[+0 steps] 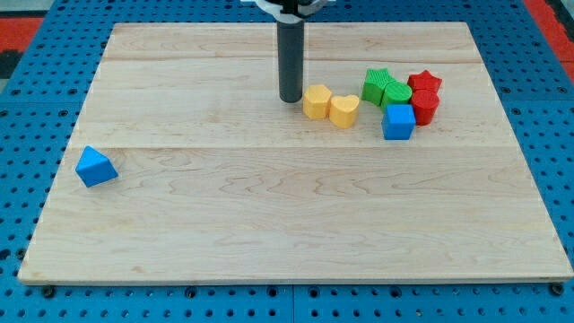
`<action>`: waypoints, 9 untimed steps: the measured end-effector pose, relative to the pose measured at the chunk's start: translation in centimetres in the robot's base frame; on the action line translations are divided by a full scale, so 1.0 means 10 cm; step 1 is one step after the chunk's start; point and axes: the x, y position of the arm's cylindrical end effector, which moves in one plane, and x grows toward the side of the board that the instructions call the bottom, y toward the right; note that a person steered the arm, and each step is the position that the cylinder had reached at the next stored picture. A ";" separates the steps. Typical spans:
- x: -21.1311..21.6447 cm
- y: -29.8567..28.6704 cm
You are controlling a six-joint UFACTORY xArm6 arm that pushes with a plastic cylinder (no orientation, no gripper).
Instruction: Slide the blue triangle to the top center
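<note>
The blue triangle [96, 167] lies near the counter's left edge, about halfway between its top and bottom edges and well apart from every other block. It is not yet at the top centre; judged from its position, the whole of the push remains to be made, up and toward the view's right across open wood.

My tip [291, 98], the lower end of the dark rod serving as end effector, rests on the counter in the upper middle, well apart from the blue triangle and just beside the left one of two yellow blocks. The rod has no jaws, so there is nothing to be apart, together or clamped; it touches no block that can be confirmed.

The yellow hexagonal block [317, 101] and the yellow heart [343, 109] stand touching each other. Further toward the right edge sits a tight cluster: a green star [377, 85], a second green block [395, 93], a blue cube [399, 121], a red star [425, 83] and a red block [424, 107] below it.

The counter [269, 224] is a pale wooden board of joined planks, lying on a blue perforated base [36, 108]; a red area shows at both upper corners of the view.
</note>
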 end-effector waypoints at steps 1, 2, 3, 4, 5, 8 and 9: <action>0.03 0.11; 0.54 -0.77; 1.34 -1.92; 1.53 -2.47; 1.32 -2.58; -0.14 -2.17; -0.49 -1.94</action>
